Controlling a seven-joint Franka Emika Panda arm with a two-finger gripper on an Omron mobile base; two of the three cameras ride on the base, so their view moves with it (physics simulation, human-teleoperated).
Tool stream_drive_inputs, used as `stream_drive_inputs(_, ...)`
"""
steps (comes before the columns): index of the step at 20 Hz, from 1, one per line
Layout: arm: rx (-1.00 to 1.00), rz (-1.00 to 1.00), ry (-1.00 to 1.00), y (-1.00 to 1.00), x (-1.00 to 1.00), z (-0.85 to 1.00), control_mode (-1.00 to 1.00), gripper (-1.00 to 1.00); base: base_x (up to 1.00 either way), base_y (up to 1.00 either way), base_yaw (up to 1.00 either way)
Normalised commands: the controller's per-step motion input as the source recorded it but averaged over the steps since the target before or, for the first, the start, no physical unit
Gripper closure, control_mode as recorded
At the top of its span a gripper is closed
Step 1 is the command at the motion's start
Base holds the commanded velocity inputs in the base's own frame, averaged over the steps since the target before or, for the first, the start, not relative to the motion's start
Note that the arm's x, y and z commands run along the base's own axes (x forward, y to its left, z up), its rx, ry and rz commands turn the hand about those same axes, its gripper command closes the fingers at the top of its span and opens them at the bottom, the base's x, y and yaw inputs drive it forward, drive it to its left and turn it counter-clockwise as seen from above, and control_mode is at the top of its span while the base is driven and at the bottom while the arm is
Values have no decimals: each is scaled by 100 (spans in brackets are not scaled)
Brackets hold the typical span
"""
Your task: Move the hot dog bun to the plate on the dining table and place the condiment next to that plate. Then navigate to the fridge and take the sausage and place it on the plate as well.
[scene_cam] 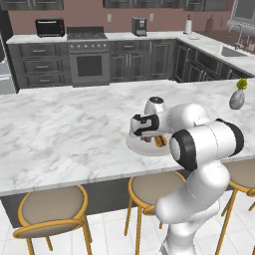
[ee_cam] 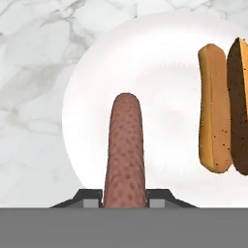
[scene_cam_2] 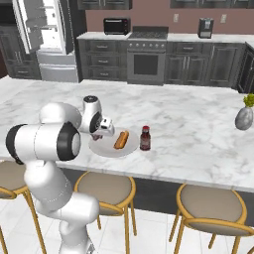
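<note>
The sausage point(ee_cam: 124, 150) was pinched btwn the two dark fingertips of the gripper point(ee_cam: 124, 197), jaws drawn in narrow on its near end. In the hand view it stuck out lengthwise from the tips, reddish-brown and speckled, over the left-centre of the white plate point(ee_cam: 160, 63). Couldn't tell whether its far end touched the plate or hung just above it.

The hot dog bun point(ee_cam: 224, 106) lay on the same plate, to the right of the sausage in the hand view, roughly parallel to it, w/ a clear strip of bare plate btwn them. It showed as two long halves side by side, the lighter tan one nearer the sausage, the darker one at the frame edge.

In the right base view the bun point(scene_cam_2: 121, 139) sat on the plate point(scene_cam_2: 130, 148) near the front edge of the marble dining counter point(scene_cam_2: 198, 144). The condiment bottle point(scene_cam_2: 145, 138), dark red w/ a red cap, stood upright just beside the plate's right rim, on the counter. The gripper point(scene_cam_2: 106, 130) hung over the plate's left part, arm reaching in from the lower left.

In the left base view the gripper point(scene_cam: 149, 135) was low over the plate point(scene_cam: 135, 145), w/ the arm's elbow blocking most of it; a bit of bun point(scene_cam: 159, 141) peeked out.

Further out: a small grey vase w/ a green sprig point(scene_cam_2: 244, 116) stood well apart at the counter's right end. Round stools w/ gold legs point(scene_cam_2: 105, 191) lined the near side. The fridge point(scene_cam_2: 47, 30) stood at the back left w/ a door open.
</note>
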Motion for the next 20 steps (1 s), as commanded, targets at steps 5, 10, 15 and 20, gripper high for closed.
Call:
stream_drive_inputs(5, -2, -3, 3, 0, 32, -34, -100, 100, 0, 0, 0)
stream_drive_inputs(10, -2, -6, 0, -1, 9, -27, -100, 100, 0, 0, 0)
stream_drive_inputs(15, 0, -3, 0, -14, 0, -20, -100, 100, 0, 0, 0)
stream_drive_inputs(20, 0, 0, 0, -30, 9, -18, -100, 100, 0, 0, 0)
